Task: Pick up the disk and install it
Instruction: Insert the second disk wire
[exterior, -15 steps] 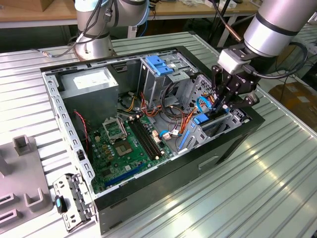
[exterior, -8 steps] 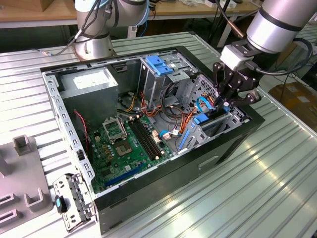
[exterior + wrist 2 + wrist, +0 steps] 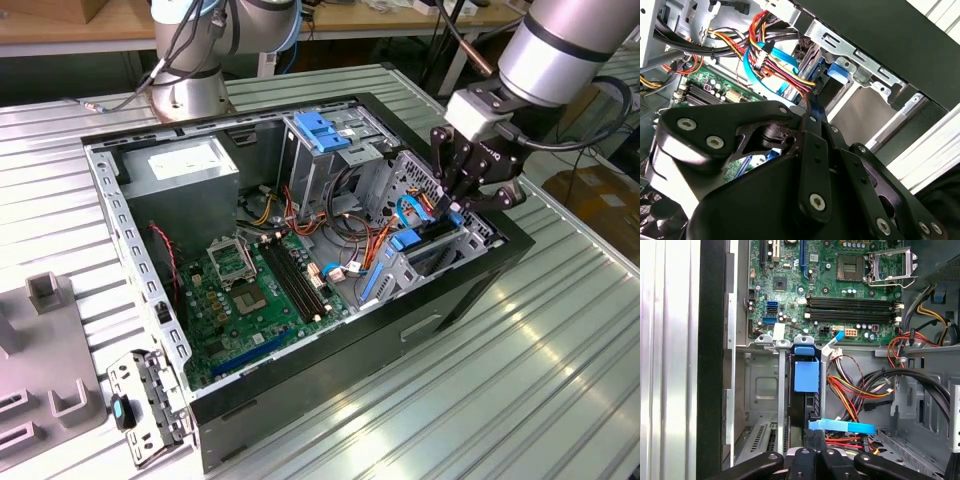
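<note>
Reaching down into the front corner of the open case (image 3: 330, 370), at the exterior view's right, with the gripper (image 3: 448, 208) low among the drive slots. Impossible to tell whether open, closed or clamped on anything; linkage crowding both wrist views (image 3: 812, 115) (image 3: 815, 447).

Just ahead of the tip, the disk (image 3: 806, 376): standing on edge in a slot of the metal bay (image 3: 762, 390), blue carrier tab toward the motherboard (image 3: 840, 290), dark body running back toward the gripper. Seen in the second wrist view as a blue tab (image 3: 836, 70) over a dark slab, tucked under the case's black rim. Seen in the exterior view as a blue patch (image 3: 410, 240) right beside the gripper, apparently touching or nearly so.

Beside the disk, a flat blue cable (image 3: 842, 427) lying across the bay, near a tangle of red, yellow and black wires (image 3: 855, 390).

Farther off, toward the case's middle, a tall cage (image 3: 322, 130) topped by a light-blue latch plate, then the grey power supply (image 3: 185, 175) in the far corner.

Underneath everything, a ribbed metal table (image 3: 500, 400), carrying a second arm's base (image 3: 190, 90) behind the case.
</note>
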`<state>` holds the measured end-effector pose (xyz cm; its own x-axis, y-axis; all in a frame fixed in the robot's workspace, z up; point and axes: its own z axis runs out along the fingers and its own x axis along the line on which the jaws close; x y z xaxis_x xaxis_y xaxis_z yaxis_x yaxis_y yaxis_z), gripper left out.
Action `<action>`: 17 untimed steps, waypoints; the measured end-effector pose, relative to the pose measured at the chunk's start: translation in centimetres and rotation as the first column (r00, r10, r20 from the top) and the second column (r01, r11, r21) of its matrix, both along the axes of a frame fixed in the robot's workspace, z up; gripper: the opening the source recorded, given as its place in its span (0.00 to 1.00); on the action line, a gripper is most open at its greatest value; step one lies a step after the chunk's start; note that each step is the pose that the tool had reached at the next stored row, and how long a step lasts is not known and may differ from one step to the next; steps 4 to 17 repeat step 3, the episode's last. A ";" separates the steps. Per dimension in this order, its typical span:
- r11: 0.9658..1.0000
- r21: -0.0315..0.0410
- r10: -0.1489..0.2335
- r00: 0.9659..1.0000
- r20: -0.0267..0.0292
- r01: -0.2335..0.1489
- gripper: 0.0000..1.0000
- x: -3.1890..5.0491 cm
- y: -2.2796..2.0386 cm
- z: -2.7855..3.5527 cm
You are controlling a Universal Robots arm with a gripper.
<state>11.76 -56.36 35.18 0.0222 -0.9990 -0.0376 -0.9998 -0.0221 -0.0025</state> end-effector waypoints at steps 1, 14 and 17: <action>1.000 0.000 0.000 1.000 0.000 0.000 0.11 0.00 0.00 0.02; 1.000 0.000 0.000 1.000 0.000 0.000 0.11 0.00 0.00 0.04; 1.000 0.000 0.000 1.000 0.000 0.000 0.11 0.00 0.00 0.04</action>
